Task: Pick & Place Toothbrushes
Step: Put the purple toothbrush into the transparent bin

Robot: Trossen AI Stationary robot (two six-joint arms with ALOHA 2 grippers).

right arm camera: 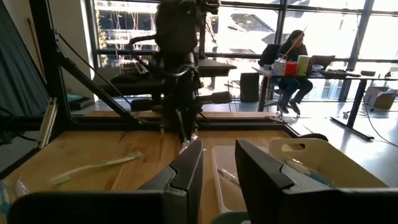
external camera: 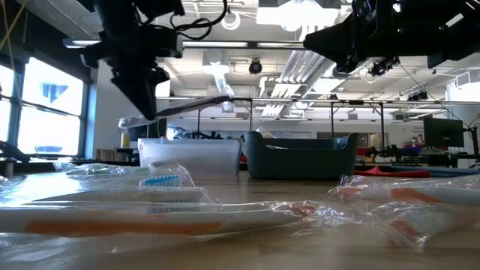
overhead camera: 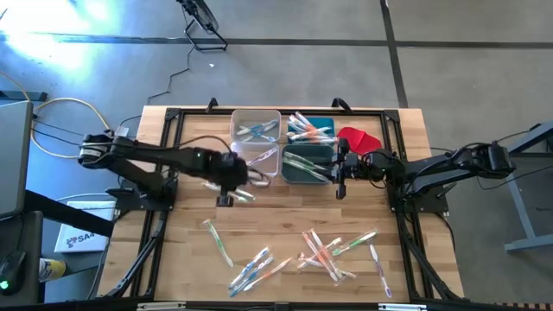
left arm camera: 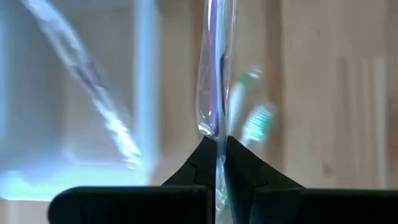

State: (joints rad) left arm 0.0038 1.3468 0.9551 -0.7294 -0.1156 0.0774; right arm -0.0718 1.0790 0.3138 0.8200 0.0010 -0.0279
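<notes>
Daylight glare on the floor [overhead camera: 52, 39], backlit low view, blurred foreground toothbrushes [external camera: 150, 214]

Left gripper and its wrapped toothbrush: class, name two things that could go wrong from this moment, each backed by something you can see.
1. The left gripper pinches the wrapped toothbrush only at one spot part-way along, so it may well slip or swing out.
2. It hangs beside the clear bin, not over it; let go here, it would probably land on the table.
</notes>
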